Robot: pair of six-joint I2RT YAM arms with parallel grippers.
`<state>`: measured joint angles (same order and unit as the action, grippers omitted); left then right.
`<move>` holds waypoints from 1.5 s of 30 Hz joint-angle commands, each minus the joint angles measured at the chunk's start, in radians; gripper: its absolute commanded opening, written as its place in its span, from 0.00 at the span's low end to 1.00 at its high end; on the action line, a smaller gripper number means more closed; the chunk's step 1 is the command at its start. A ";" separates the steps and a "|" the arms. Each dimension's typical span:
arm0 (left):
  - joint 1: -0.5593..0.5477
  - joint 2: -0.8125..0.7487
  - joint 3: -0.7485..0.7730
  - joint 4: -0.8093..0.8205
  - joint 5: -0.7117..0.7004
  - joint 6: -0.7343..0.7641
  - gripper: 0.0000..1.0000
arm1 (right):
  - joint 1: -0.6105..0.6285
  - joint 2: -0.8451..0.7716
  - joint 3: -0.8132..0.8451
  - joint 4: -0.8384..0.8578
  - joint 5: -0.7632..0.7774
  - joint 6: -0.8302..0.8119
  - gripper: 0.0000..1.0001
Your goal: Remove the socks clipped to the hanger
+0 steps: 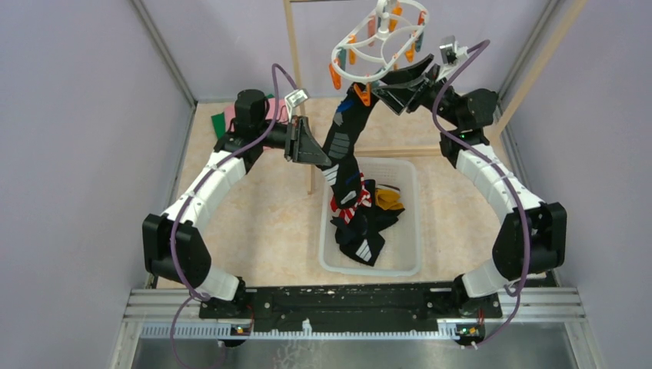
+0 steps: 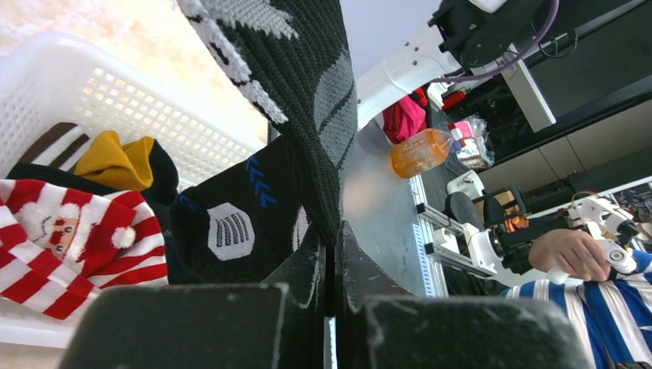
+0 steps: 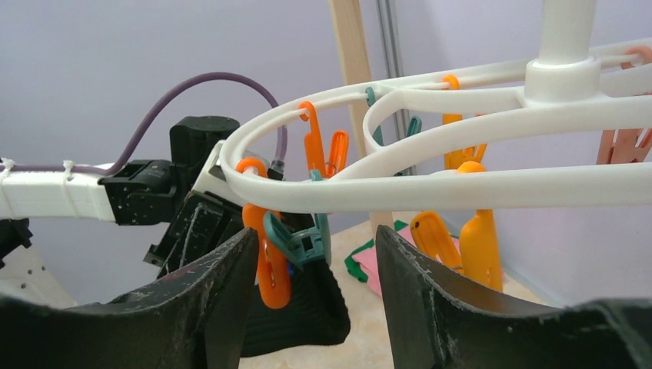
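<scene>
Sock (image 1: 347, 132) between closed left fingers (image 2: 306, 273)

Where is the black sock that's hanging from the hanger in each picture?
Top external: the hanging black sock is upper middle, below the hanger.
Left wrist: top centre, pinched by the left gripper.
Right wrist: probably the dark cloth under the teal peg.
Shared landmark: the left gripper, in all three.

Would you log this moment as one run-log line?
left gripper: shut on black sock | right gripper: open around teal peg | hanger: black sock clipped | basket: other socks
</scene>
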<state>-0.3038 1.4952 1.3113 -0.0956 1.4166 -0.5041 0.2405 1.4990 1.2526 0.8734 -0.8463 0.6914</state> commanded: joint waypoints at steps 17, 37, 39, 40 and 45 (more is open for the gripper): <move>-0.006 -0.051 -0.034 0.076 0.067 -0.024 0.00 | 0.045 0.061 0.102 0.160 -0.038 0.052 0.43; -0.043 -0.011 -0.005 -0.261 -0.083 0.387 0.00 | 0.045 -0.013 0.102 -0.140 0.016 -0.103 0.05; -0.072 0.002 -0.007 -0.335 -0.124 0.472 0.00 | 0.045 -0.020 0.104 -0.183 0.026 -0.121 0.06; -0.088 0.010 -0.007 -0.368 -0.148 0.515 0.00 | 0.045 -0.021 0.112 -0.213 0.033 -0.131 0.06; -0.171 0.046 -0.005 -0.471 -0.270 0.645 0.00 | 0.045 -0.028 0.136 -0.291 0.052 -0.162 0.11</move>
<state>-0.4202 1.5135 1.2793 -0.4595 1.2472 -0.0441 0.2787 1.5143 1.3315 0.6582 -0.8116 0.5835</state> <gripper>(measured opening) 0.024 0.075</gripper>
